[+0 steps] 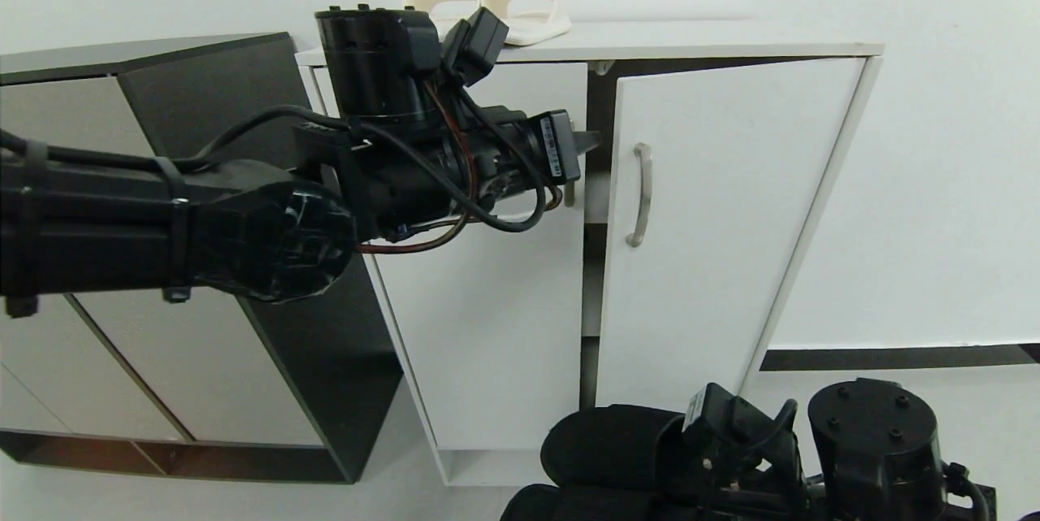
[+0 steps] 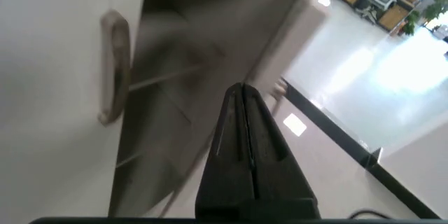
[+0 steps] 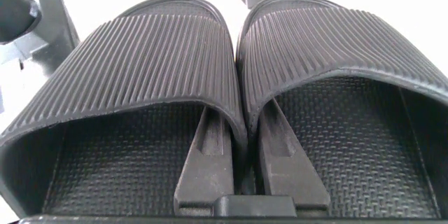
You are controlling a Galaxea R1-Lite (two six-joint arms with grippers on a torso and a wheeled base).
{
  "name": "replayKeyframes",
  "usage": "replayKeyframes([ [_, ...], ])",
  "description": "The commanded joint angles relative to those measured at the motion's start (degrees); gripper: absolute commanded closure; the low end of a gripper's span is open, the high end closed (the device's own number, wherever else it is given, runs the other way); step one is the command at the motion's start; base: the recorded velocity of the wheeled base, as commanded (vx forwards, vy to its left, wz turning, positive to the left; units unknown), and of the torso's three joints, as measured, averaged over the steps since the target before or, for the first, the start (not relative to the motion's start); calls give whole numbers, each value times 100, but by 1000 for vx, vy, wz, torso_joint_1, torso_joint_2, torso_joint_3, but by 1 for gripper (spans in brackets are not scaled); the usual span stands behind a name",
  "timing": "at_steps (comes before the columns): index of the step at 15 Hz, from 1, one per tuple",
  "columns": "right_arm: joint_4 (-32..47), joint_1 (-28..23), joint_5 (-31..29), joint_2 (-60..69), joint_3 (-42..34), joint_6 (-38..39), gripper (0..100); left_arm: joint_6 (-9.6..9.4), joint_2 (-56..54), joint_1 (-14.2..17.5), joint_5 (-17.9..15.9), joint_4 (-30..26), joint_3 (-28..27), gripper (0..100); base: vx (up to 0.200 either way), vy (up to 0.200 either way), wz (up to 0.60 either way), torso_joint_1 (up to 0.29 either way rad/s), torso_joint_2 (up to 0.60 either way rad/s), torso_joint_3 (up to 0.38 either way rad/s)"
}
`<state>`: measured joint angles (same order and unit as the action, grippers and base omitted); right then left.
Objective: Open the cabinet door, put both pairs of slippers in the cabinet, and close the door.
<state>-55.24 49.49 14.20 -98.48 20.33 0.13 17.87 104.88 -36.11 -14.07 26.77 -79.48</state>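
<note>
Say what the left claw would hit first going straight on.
Likely the cabinet interior: the left claw points into the gap beside the door. Depth unclear; it might clip the door.

My left gripper (image 1: pixel 589 142) is at the cabinet's (image 1: pixel 691 40) door gap; 2 cream slippers (image 1: pixel 487 9) lie atop it, black slippers (image 1: pixel 605 444) before its base.

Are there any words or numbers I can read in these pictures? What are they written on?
Nothing can be read.
Small white sticker on the left arm's black wrist: print too small to read.
Small pale sticker on the right arm's black wrist: too small to read.
White cabinet door, cream slippers, black ribbed rubber slippers: no writing.
</note>
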Motion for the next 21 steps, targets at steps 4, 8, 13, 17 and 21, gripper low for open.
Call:
replayKeyframes([
  [4, -5, 219, -5, 4, -38, -5, 100, 15, 666, 7, -8, -392, -841, 100, 0, 0, 0, 0, 0, 0],
  [8, 4, 342, -14, -5, -73, -31, 100, 67, 666, -98, 1, -366, -814, 100, -100, 0, 0, 0, 1, 1],
  [13, -22, 667, -14, 30, -311, -40, 100, 23, -240, -1188, 88, 21, 381, 100, -200, 0, 0, -2, 3, 0],
  [17, -22, 350, -392, -14, -91, -93, 100, -47, -363, -766, 440, 478, 732, 100, -100, 0, 0, -1, 2, 4],
  [21, -22, -309, -2528, -427, 586, 971, 100, -803, -2525, -230, 2242, 171, 2376, 100, 0, 0, 0, 0, 0, 0],
])
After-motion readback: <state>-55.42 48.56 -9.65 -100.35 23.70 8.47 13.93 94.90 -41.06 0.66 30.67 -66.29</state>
